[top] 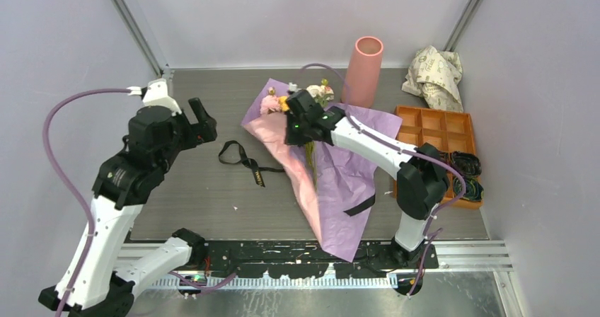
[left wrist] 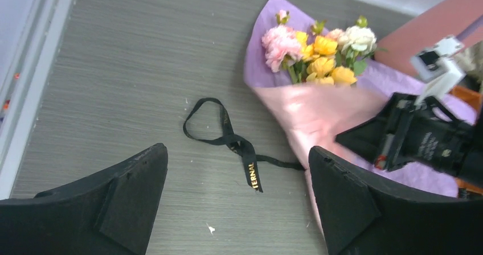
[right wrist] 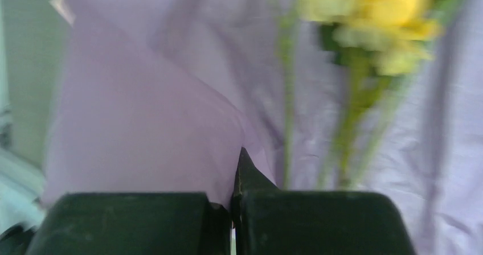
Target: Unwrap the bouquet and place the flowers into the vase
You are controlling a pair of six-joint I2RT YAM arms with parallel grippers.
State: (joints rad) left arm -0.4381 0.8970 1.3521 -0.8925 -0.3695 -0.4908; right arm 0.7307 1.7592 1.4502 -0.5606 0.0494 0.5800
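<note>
Spreading across the middle of the grey surface, the bouquet lies as a long cone of pink and lilac paper, already partly opened. Its long axis runs from the point near the arm bases away to the wide end. The vase stands upright past that wide end, beyond the right tool and a little to its right, close by the paper's far edge.

That right tool is held well above the upper part of the bouquet with its jaws closed. Its wrist view is blurred, but it seems to pinch a fold of lilac paper rather than a stem. The flowers lie just ahead of it, heads toward the vase, their green stems running back along the open sheet just to its right.

The left tool hangs well off to the left with jaws wide and nothing in them, so the right arm is plainly the nearer. The coming move likely means drawing the fold sideways, across the long axis, off the stems. A black ribbon lies loose between the two tools.
</note>
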